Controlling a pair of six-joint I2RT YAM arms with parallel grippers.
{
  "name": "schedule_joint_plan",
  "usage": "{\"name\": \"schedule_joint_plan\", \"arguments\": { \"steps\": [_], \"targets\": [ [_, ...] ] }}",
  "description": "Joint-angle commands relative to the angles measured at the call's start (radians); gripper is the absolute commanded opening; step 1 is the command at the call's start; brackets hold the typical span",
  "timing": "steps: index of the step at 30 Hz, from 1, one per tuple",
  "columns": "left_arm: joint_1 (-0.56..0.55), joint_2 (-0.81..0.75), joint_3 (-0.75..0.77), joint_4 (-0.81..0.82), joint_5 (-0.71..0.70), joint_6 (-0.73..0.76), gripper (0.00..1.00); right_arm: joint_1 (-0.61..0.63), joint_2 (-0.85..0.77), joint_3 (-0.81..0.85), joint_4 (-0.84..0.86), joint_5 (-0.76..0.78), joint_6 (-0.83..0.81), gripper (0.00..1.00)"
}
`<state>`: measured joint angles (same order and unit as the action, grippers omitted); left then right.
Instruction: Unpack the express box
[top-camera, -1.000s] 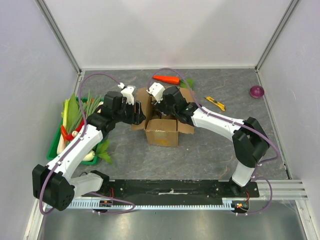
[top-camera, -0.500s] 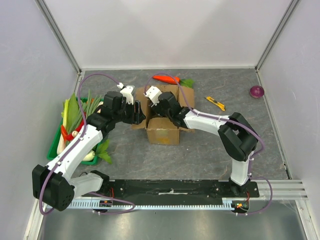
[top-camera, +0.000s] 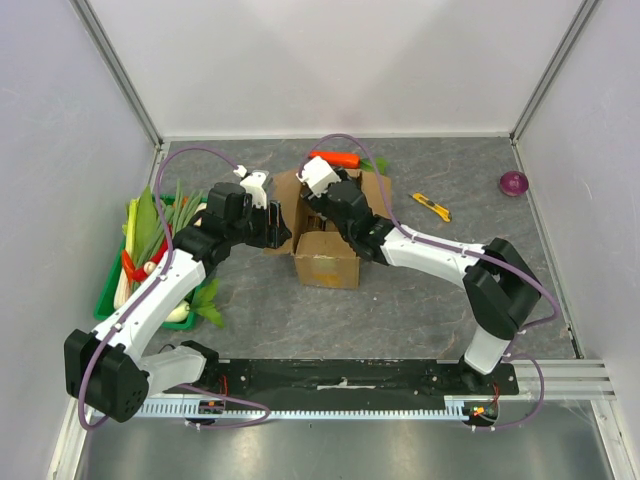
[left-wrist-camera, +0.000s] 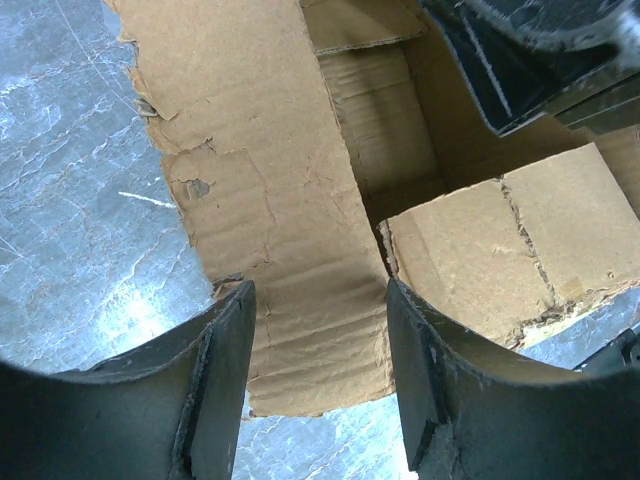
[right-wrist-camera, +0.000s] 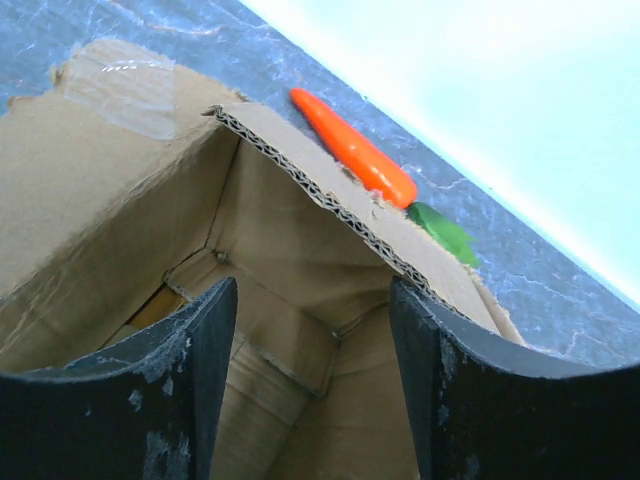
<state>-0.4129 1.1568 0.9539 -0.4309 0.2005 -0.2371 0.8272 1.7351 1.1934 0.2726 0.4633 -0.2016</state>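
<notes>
The express box (top-camera: 328, 268) stands open in the middle of the table, flaps spread. My left gripper (top-camera: 276, 230) is open over its left flap; in the left wrist view the gripper (left-wrist-camera: 320, 375) straddles the torn brown flap (left-wrist-camera: 270, 200), and the flap lies beneath the fingers. My right gripper (top-camera: 322, 212) is open and points nearly level toward the back, over the box from the front right. In the right wrist view the gripper (right-wrist-camera: 312, 370) frames bare cardboard walls (right-wrist-camera: 290, 250). No contents show there. The label is out of view.
A carrot (top-camera: 335, 158) lies just behind the box and also shows in the right wrist view (right-wrist-camera: 355, 150). A yellow utility knife (top-camera: 432, 207) and a purple onion (top-camera: 513, 183) lie at the back right. A green tray (top-camera: 108, 300) of vegetables sits at the left edge.
The right arm's elbow swung inward and back out, and its wrist shifted slightly right and farther back over the box. The left arm has not moved.
</notes>
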Motion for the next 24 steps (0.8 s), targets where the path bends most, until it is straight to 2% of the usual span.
{"name": "schedule_joint_plan", "arguments": {
  "steps": [1, 9, 15, 19, 24],
  "targets": [
    [-0.001, -0.002, 0.000, 0.034, -0.003, -0.022, 0.61, 0.000, -0.019, 0.047, 0.062, 0.061, -0.048, 0.70],
    [-0.001, -0.005, -0.004, 0.035, 0.002, -0.022, 0.61, -0.011, 0.050, 0.143, 0.042, 0.072, -0.125, 0.74],
    [-0.003, -0.005, -0.006, 0.035, 0.004, -0.021, 0.61, -0.031, 0.109, 0.232, -0.039, 0.005, -0.180, 0.81],
    [-0.001, -0.005, -0.007, 0.037, 0.005, -0.021, 0.61, -0.081, 0.129, 0.293, -0.158, -0.106, -0.183, 0.85],
    [-0.003, -0.002, -0.006, 0.037, 0.008, -0.019, 0.61, -0.180, 0.162, 0.394, -0.346, -0.336, -0.168, 0.87]
  ]
}}
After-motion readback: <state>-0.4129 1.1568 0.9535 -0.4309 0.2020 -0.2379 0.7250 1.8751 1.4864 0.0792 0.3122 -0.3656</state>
